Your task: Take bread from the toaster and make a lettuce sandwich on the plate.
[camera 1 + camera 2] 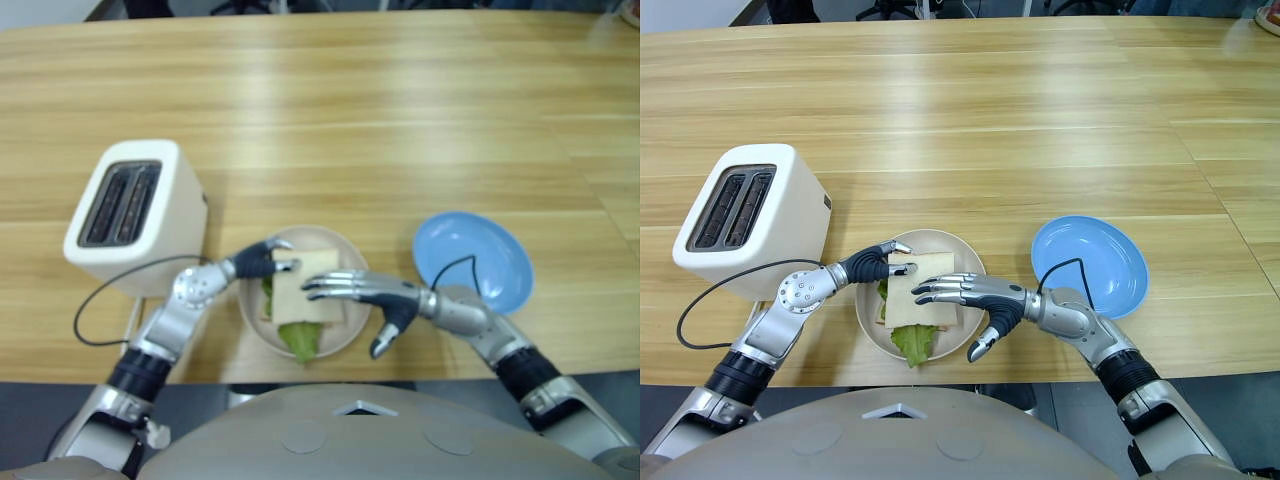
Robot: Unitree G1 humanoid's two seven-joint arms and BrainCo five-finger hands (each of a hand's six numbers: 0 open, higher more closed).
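A beige plate [345, 335] lies near the front edge of the table. It holds a sandwich: a pale top bread slice [312, 285] with green lettuce [299, 341] sticking out below it and along its left side. My left hand [256, 263] is at the slice's upper left corner, with its curled fingers pinching that corner. From the right, my right hand [362, 291] lies open, its fingertips [312, 288] stretched over the slice's right part. The white toaster [128, 214] stands to the left of the plate, and both its slots look dark.
A blue plate [472, 262] sits to the right of the beige one, just behind my right wrist. A black cable [90, 320] loops from my left wrist back to my left forearm. Bare wooden tabletop stretches across the whole back half.
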